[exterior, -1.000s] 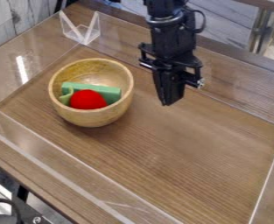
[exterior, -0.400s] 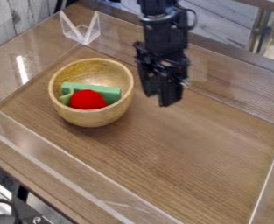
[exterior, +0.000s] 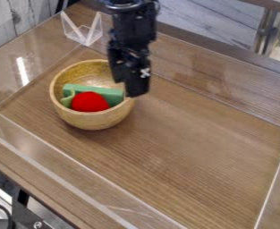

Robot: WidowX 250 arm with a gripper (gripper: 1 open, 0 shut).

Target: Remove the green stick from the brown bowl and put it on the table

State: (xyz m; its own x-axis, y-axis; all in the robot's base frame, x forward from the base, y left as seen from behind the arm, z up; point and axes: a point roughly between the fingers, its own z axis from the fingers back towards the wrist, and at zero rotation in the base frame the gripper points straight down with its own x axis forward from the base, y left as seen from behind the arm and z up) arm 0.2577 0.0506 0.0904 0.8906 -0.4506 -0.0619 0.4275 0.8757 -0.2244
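Gripper (exterior: 130,79) spread wide, holding nothing. Green stick (exterior: 94,93) below and to one side, in brown bowl (exterior: 65,114), beside red ball (exterior: 90,102). Stick probably light, stiff; grip across narrow width, at part clear of ball.

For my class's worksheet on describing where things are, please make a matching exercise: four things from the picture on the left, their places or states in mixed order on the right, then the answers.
Things
1. Bowl
2. Green stick
3. Red ball
4. Gripper

Places or states
A. Inside the bowl, round
B. Open, over the table beside the bowl
C. On the table, with two things in it
D. Inside the bowl, flat-sided

Right pairs
1-C; 2-D; 3-A; 4-B
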